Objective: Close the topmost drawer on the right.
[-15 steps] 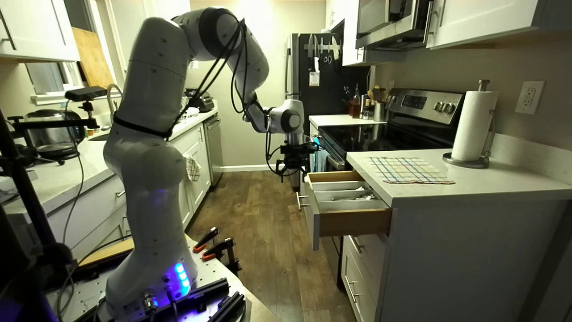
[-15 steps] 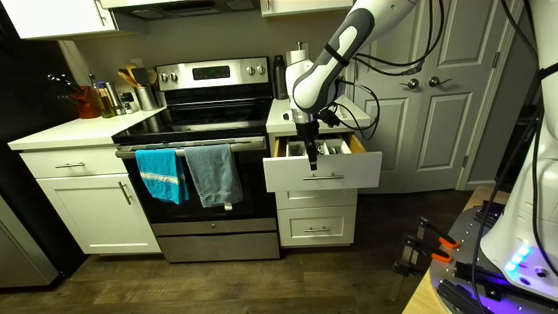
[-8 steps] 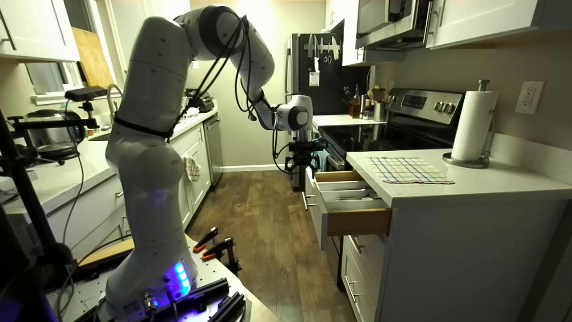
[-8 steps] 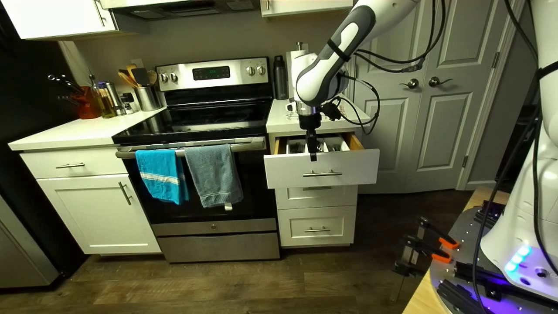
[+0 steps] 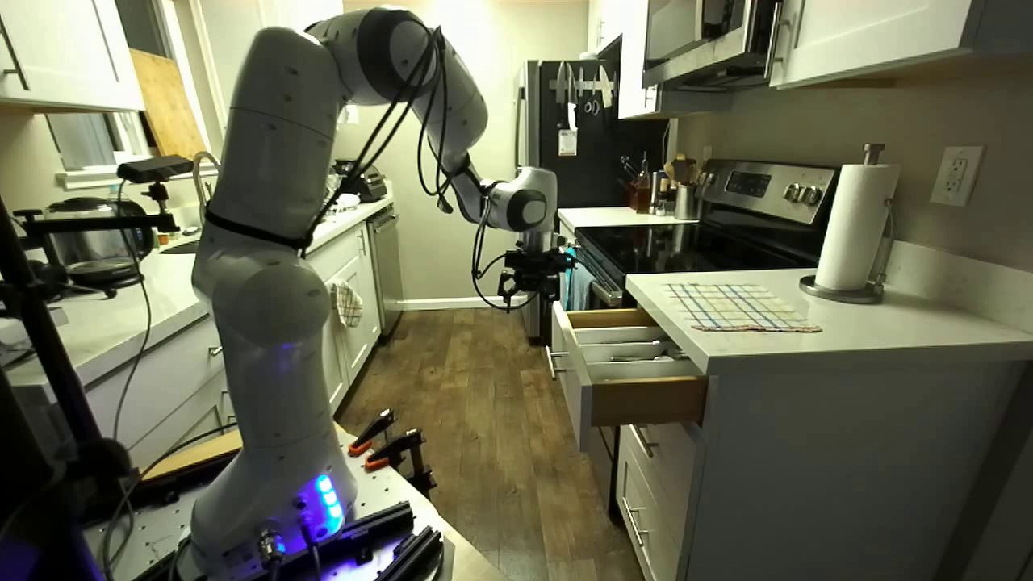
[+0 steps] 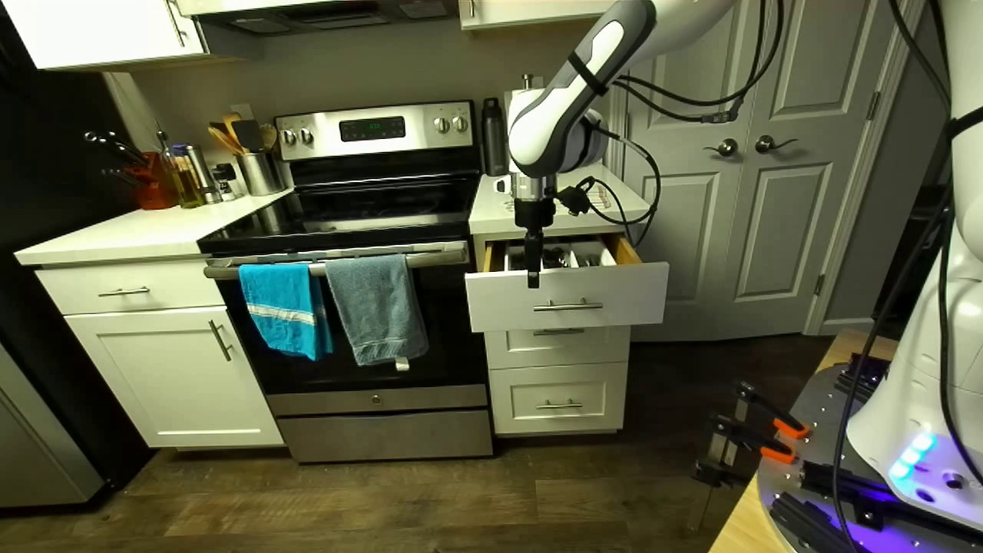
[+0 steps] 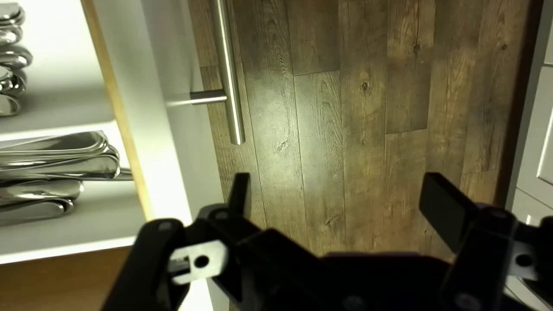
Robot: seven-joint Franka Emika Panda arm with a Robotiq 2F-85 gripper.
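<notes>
The topmost drawer stands partly pulled out, its light front panel tilted slightly downward; its front also shows in an exterior view and the wrist view. Inside, the divided tray holds silver cutlery. The drawer's bar handle also shows in the wrist view. My gripper is open and empty, pointing down in front of the drawer near its top edge; it also shows in an exterior view. In the wrist view, my gripper has floor between its fingers. Contact with the panel cannot be told.
The counter above the drawer bears a checked cloth and a paper towel roll. The stove adjoins, with a blue towel and a grey towel hanging. Lower drawers are shut.
The drawer moved slightly inward between one second and half a second ago, as my gripper moved toward the cabinet. Since then, my gripper has backed away from it and the drawer has stayed still.
</notes>
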